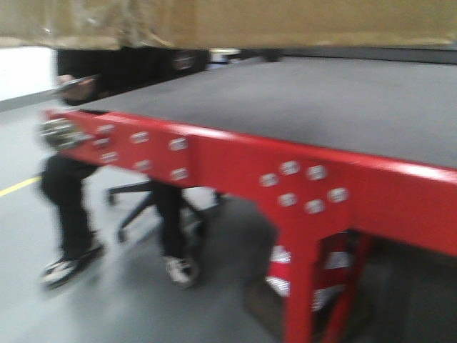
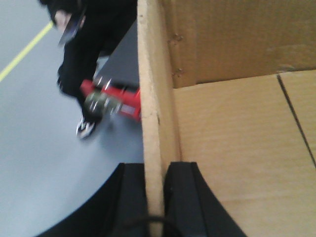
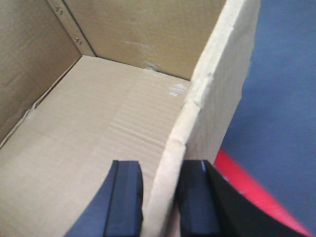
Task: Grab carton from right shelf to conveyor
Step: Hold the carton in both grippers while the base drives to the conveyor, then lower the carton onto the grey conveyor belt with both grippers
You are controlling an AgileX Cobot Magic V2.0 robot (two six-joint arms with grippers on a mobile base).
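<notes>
- The carton (image 1: 250, 21) hangs in the air, open-topped. Its lower edge runs across the top of the front view, above the conveyor (image 1: 300, 107).
- My left tool (image 2: 157, 197) is clamped on one side wall, a finger on each face.
- My right tool (image 3: 162, 197) pinches the opposite wall (grey belt and red frame show beneath it).
- A person in black (image 1: 71, 179) is at the conveyor's end, on the grey floor (image 1: 43, 314).

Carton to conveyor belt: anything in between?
Nothing. Front view shows the carton above a bare belt, with open air between them; the right wrist view agrees.
</notes>
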